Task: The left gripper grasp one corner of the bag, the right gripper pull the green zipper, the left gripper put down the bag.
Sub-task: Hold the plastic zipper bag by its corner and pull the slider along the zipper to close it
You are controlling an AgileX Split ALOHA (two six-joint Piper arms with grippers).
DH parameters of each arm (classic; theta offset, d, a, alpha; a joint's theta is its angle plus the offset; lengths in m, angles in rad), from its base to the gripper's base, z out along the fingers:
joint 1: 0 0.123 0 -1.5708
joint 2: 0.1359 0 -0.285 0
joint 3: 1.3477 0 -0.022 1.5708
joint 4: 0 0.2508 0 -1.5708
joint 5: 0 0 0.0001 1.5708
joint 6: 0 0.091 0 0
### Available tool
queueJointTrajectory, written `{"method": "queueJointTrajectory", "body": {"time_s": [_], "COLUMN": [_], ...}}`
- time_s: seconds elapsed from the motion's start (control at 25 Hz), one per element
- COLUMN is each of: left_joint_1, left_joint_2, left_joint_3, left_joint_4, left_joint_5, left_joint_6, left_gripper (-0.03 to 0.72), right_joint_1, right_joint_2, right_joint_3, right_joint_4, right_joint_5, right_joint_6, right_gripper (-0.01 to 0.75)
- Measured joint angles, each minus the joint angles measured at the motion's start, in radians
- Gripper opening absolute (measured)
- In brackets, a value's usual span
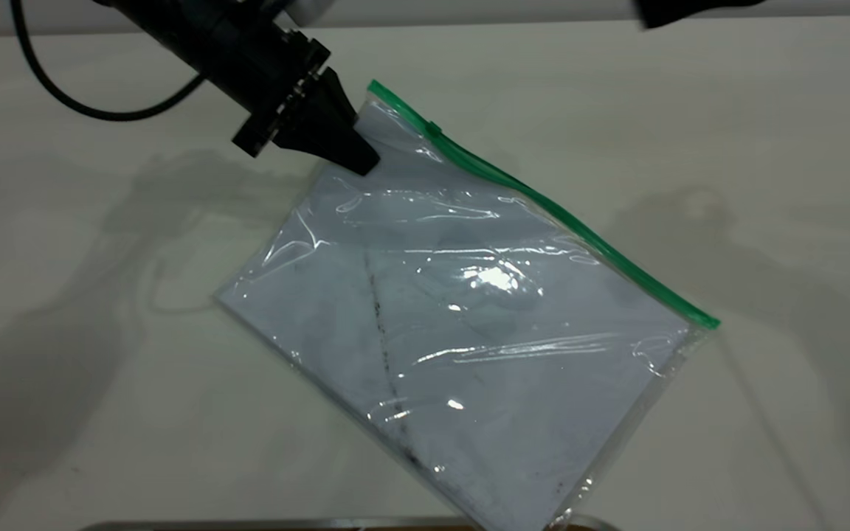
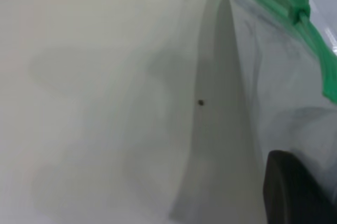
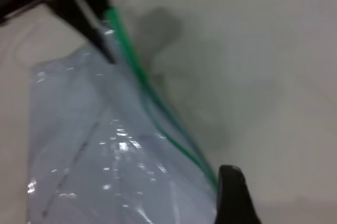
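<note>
- The left gripper [image 1: 363, 158] had its tapered jaws pressed together on the bag [image 1: 462, 324], pinching the corner nearest the start of the green strip; that corner was lifted while the far end of the pouch rested on the table [image 1: 85, 310].
- From the pinch, the bag hung down and away, crinkled and glossy. It looked light, limp and slippery, so a grip on a single corner would likely let it swing or slide under a hard pull.
- The green zipper [image 1: 543, 206] ran away from the left gripper along the upper long edge, and its slider tab [image 1: 434, 130] sat just beyond the jaws, the natural place to take hold.
- The right gripper [image 3: 231, 197] hovered near the zipper's far end; only one dark finger showed, so whether it was spread or closed could not be told.
</note>
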State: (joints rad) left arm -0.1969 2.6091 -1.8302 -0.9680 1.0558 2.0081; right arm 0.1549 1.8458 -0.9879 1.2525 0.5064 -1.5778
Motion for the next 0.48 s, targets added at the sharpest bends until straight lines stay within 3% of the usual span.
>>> {"method": "queueJointTrajectory", "body": {"time_s": [0.48], "left_joint_1": [-0.073], "left_joint_2": [0.001], "left_joint_3": [0.000], "left_joint_4": [-0.002], "left_joint_5": [-0.110], "left_joint_6": [0.034], "left_gripper": [0.053], "right_joint_1": [0.045], "right_joint_2": [0.322], "right_joint_3": [-0.229], "right_joint_4": [0.003], "right_joint_5": [0.218], "right_joint_6": [-0.064], "right_gripper": [0.510]}}
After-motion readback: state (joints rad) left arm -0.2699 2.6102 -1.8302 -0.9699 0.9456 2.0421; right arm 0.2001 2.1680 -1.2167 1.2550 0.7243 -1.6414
